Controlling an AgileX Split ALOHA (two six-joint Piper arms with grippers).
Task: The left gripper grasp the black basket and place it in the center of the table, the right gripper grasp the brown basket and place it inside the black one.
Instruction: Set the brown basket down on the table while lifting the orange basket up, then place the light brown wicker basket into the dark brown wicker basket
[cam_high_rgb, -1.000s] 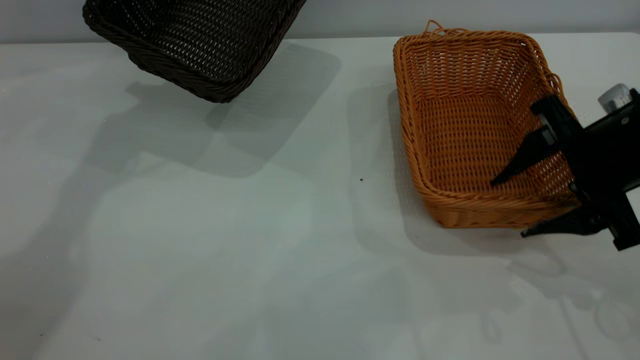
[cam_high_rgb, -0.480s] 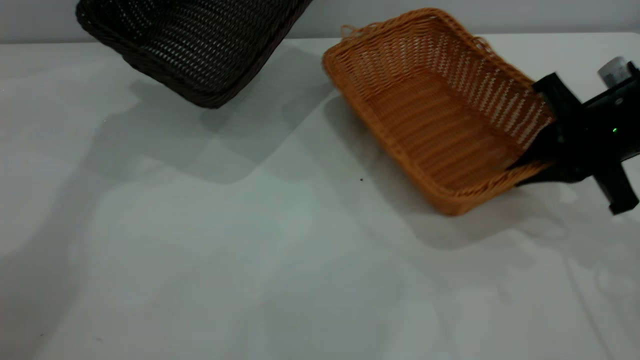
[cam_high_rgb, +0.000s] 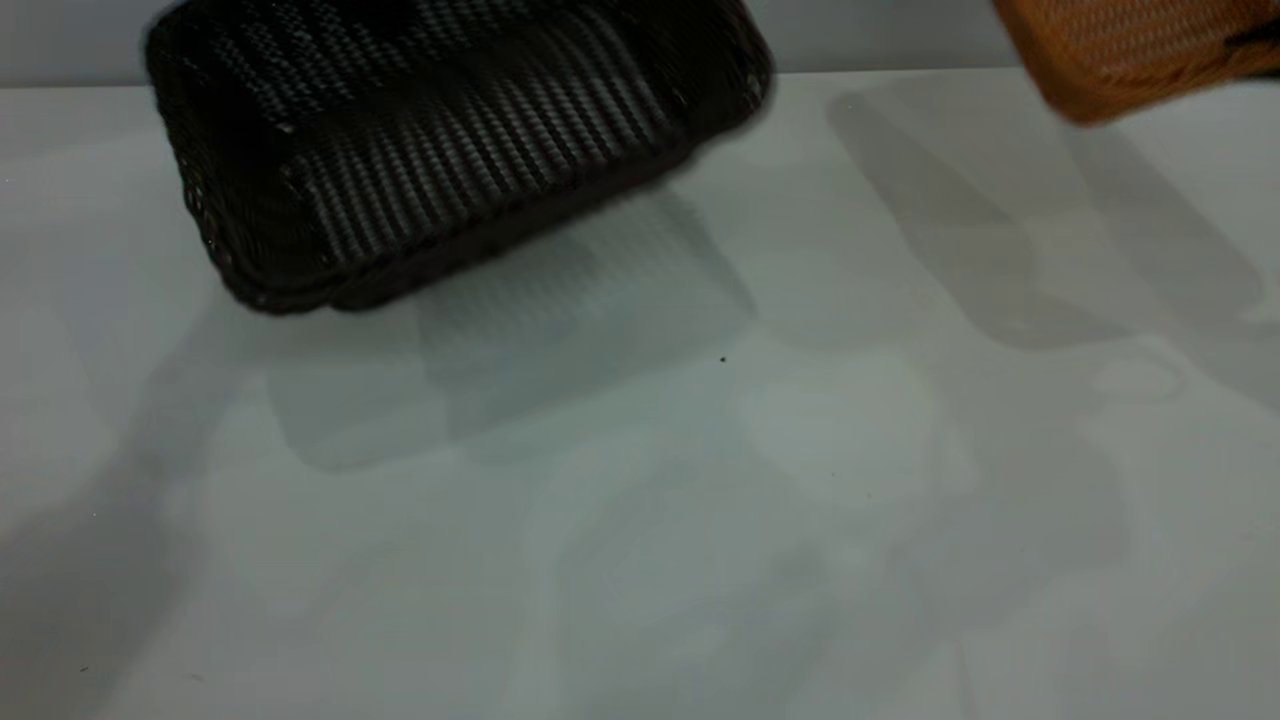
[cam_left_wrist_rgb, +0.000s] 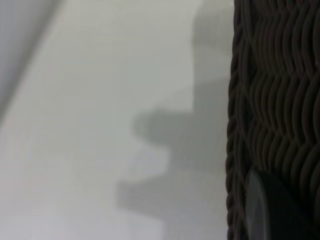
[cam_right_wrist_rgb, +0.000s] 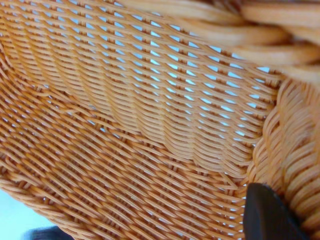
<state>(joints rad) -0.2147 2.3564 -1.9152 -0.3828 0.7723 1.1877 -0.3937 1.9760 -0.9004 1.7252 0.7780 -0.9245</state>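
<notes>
The black basket (cam_high_rgb: 450, 150) hangs tilted in the upper left of the exterior frame, clear of the tabletop (cam_high_rgb: 640, 520), with its open inside turned toward the camera. Its soft shadow lies on the pale surface just below and to the right of it. In the left wrist view the same basket's dark braided rim (cam_left_wrist_rgb: 235, 125) runs down the right side of the frame, and one dark fingertip (cam_left_wrist_rgb: 272, 210) of the left gripper lies flat against the wicker at the lower right. Only that one finger shows, but the gripper is clamped on the weave.

The brown basket (cam_high_rgb: 1130, 50) sits at the upper right corner of the exterior frame, mostly cut off by the edge, lifted well off the tabletop and well apart from the black one. A long grey shadow falls on the tabletop beneath it. The right wrist view is filled with its orange-tan woven wall and floor (cam_right_wrist_rgb: 130, 125), light showing through the gaps, with the thick braided rim (cam_right_wrist_rgb: 285, 145) along the top. A dark fingertip (cam_right_wrist_rgb: 267, 215) of the right gripper presses against the weave at the lower right; its partner is hidden, but that gripper is clamped nearly shut on the weave too.

A tiny dark speck (cam_high_rgb: 723, 359) lies on the tabletop near the middle.
</notes>
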